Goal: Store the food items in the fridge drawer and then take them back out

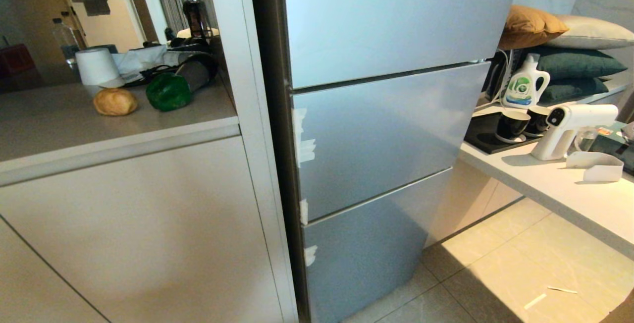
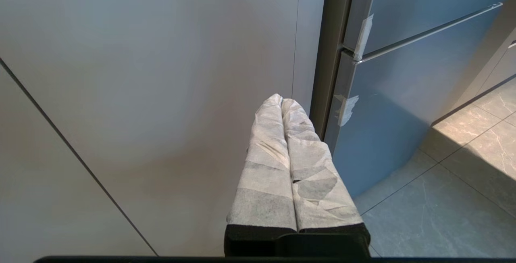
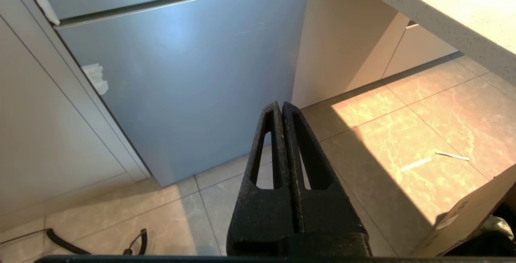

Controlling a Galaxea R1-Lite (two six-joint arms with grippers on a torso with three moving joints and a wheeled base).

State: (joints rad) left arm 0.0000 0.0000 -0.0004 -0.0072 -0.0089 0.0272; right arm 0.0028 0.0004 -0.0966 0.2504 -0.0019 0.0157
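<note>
Near the lowest fridge front point(image 3: 181, 93), right claw point(image 3: 281, 107) fully closed, empty.

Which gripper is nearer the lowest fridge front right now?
Right, by the look of it. The right gripper points at the lowest fridge front over the floor before it; the left gripper faces the pale cabinet panel beside the fridge.

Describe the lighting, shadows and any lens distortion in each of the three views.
Head view: wide-angle bend tilts the fridge drawer; the bread roll and green pepper sit in dimmer light.
Left wrist view: soft, even light on the shut left gripper.
Right wrist view: a hard sunlit patch on the floor tiles, edged by shadow, behind the shut right gripper.
</note>
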